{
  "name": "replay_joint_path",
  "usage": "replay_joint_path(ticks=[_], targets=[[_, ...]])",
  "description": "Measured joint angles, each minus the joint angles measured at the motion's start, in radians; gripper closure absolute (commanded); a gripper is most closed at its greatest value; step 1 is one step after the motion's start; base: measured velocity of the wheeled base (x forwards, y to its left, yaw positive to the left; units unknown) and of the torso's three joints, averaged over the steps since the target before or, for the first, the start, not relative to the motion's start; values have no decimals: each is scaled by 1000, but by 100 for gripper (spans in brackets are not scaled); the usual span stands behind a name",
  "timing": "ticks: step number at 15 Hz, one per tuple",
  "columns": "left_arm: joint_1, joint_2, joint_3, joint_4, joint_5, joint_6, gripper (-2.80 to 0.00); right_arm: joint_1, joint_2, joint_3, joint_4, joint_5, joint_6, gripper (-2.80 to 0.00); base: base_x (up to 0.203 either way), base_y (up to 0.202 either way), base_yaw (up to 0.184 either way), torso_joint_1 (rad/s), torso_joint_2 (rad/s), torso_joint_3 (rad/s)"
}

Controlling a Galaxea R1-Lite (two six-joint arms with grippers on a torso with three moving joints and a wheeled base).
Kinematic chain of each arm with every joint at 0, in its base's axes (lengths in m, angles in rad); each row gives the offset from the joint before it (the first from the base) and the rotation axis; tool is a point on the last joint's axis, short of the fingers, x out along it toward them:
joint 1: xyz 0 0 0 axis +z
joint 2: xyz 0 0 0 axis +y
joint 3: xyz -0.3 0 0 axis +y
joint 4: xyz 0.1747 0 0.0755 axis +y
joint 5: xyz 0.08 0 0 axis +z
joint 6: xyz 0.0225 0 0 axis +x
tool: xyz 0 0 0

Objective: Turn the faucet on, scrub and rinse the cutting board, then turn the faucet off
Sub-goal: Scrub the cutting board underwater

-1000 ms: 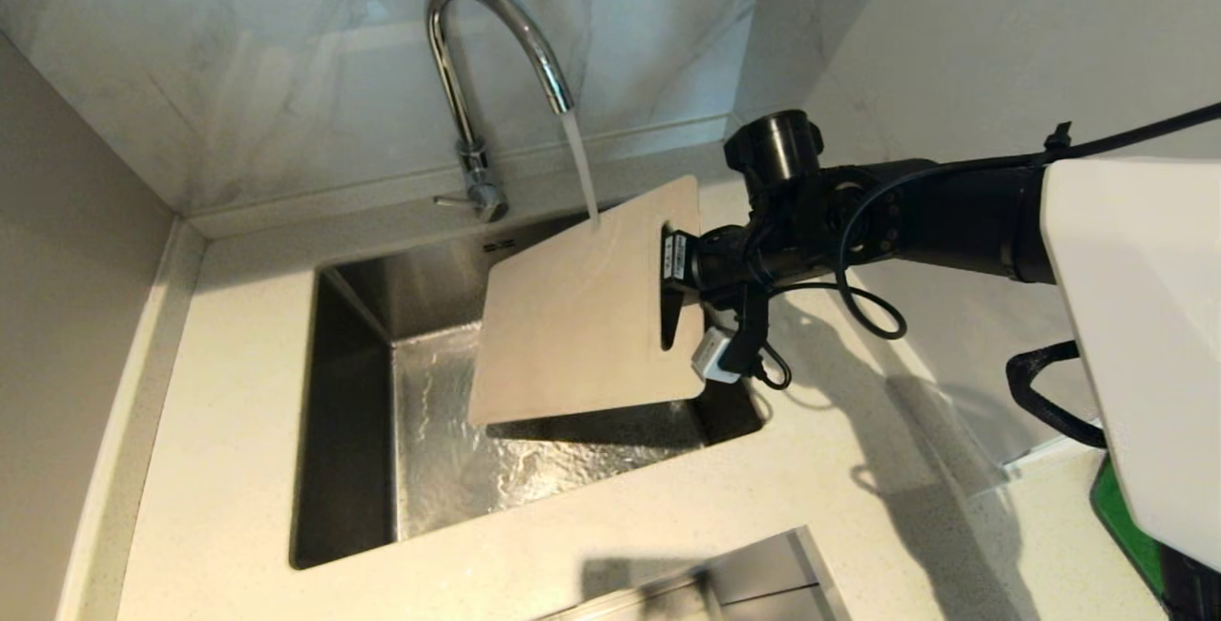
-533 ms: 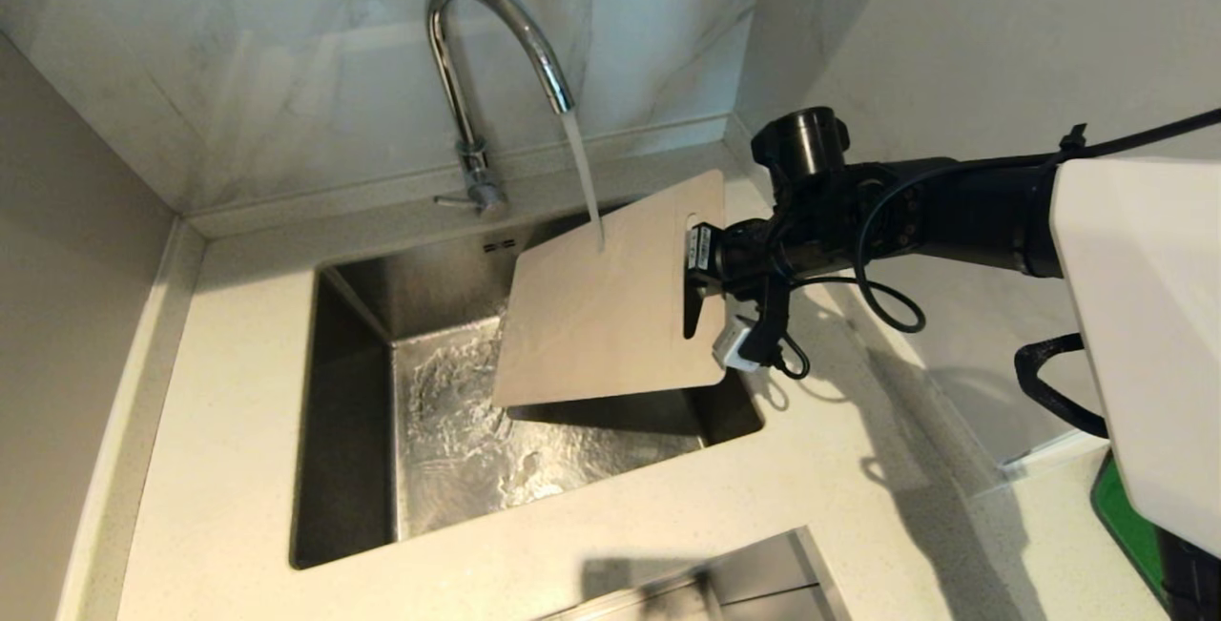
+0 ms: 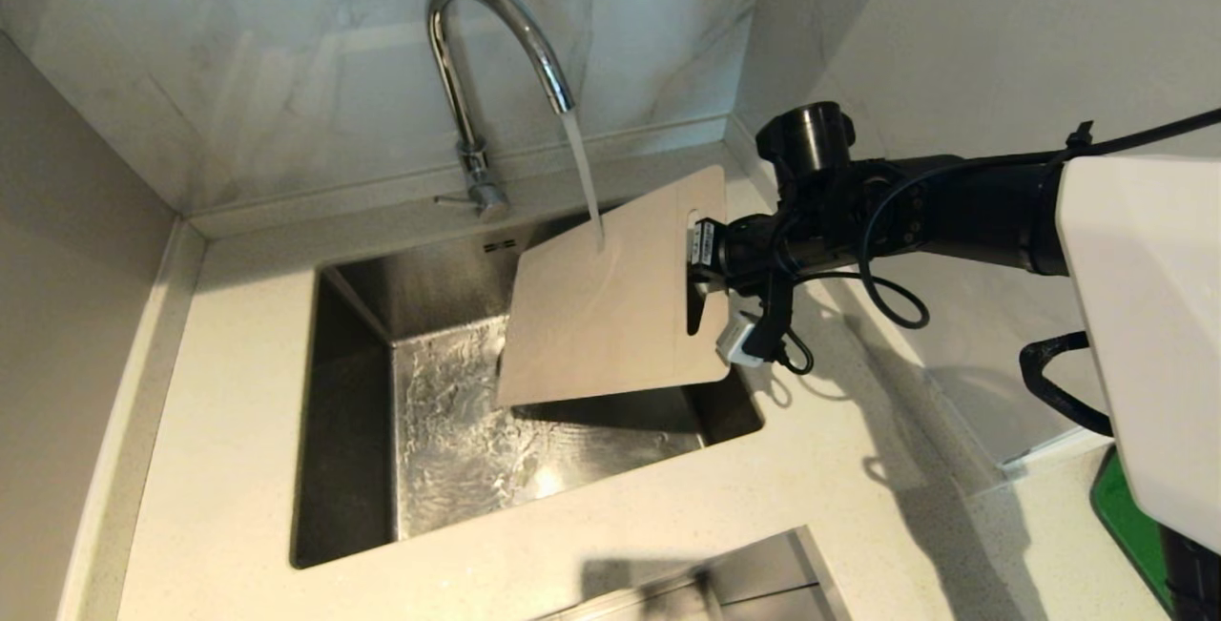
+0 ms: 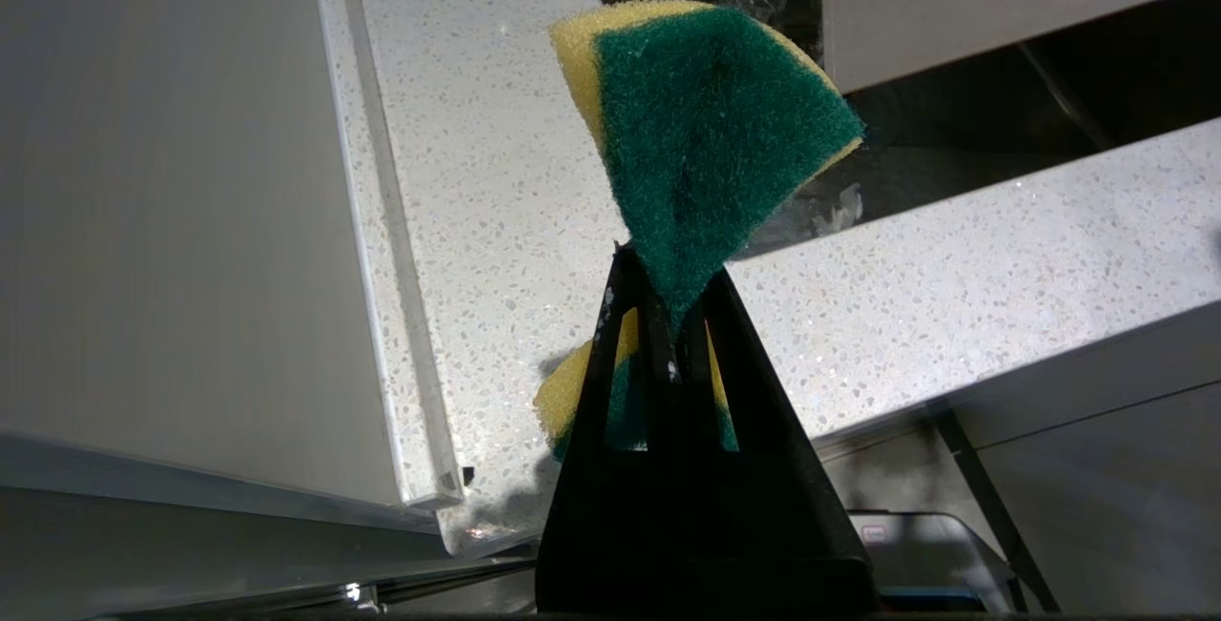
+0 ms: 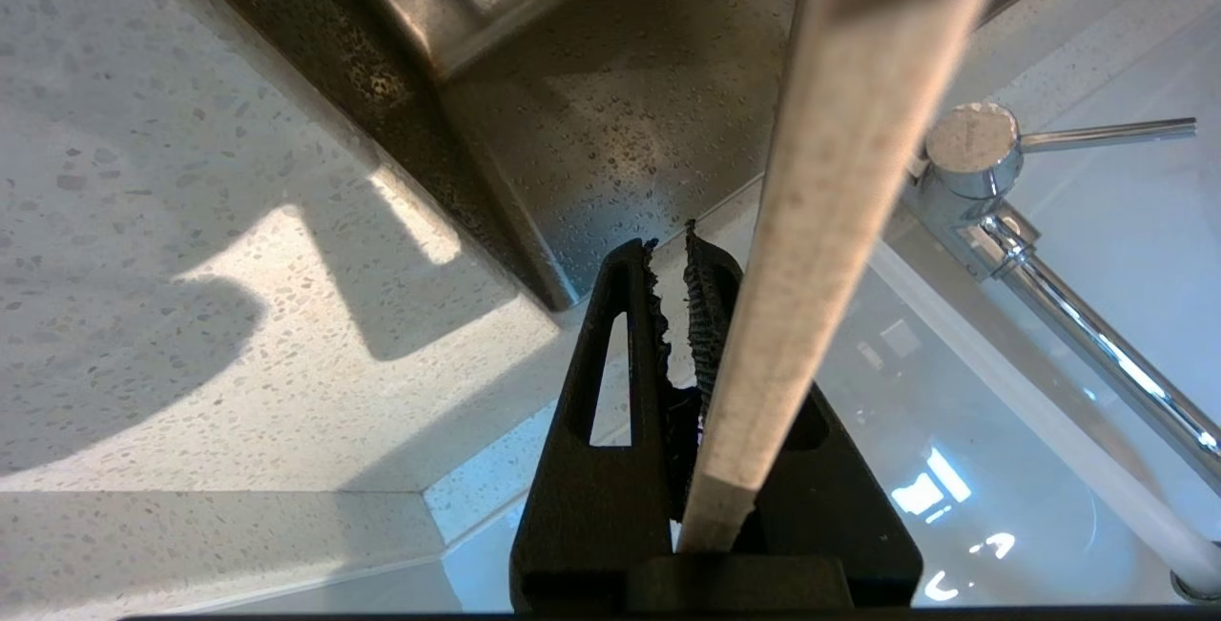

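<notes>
Right gripper (image 3: 694, 270): clamped on the cutting board (image 3: 610, 301) at its slotted short edge; the wrist view shows the board's thin edge (image 5: 820, 220) running out past the fingertips (image 5: 708, 316).
Cutting board: held tilted over the sink (image 3: 353, 411), spreading away from the gripper toward the sink's middle; low edge clear of the basin floor, high corner nearest the back wall.
Faucet (image 3: 477, 77): beyond the board's far end from the gripper, at the back rim of the sink; lever (image 3: 453, 201) sticks out sideways at its base.
Water (image 3: 584, 173): running from the spout in one stream, landing on the board's upper half, a short way from the gripper's fingers.
Sink contents: water rippling and glinting across the steel floor below the board's low edge; no other item visible inside.
Left gripper (image 4: 668, 316): outside the head view; pinched tight on a sponge (image 4: 711, 144), yellow foam with a green scrub face, which fans out past the fingertips.
Below the left gripper: speckled pale counter (image 4: 496, 182).
Counter edge by the right arm: a strip of bright green (image 3: 1126, 526), partly hidden.
</notes>
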Motion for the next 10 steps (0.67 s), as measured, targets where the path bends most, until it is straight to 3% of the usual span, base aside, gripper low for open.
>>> replay_joint_path(ticks=[6, 10], targets=[[0, 0, 0, 0, 0, 0, 0, 34, -24, 8, 13, 1, 17, 0, 0, 0, 0, 0, 0, 0], [0, 0, 0, 0, 0, 0, 0, 86, -76, 42, 26, 5, 69, 0, 0, 0, 0, 0, 0, 0]])
